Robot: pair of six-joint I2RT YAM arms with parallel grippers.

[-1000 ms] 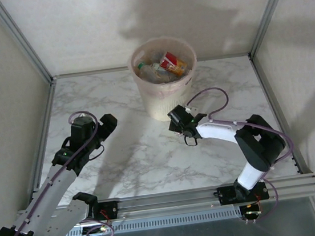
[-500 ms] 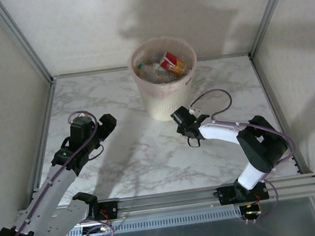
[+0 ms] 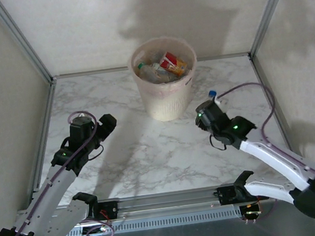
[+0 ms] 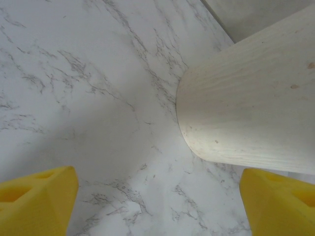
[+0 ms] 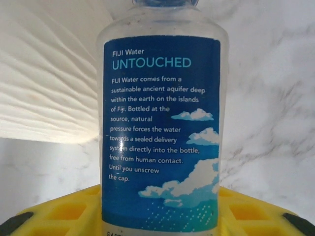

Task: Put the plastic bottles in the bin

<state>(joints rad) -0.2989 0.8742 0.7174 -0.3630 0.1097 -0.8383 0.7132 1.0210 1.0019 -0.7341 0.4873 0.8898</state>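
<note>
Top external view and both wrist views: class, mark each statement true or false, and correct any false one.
1. The right gripper is shut on a clear bottle with a blue label. True.
2. The bin lies on its side. False: it stands upright on the table.
3. Several bottles lie inside the bin. True.
4. The left gripper holds a green bottle. False: it is open and empty, above the table near the bin's base.
5. The held bottle's label reads "FIJI Water". True.
</note>
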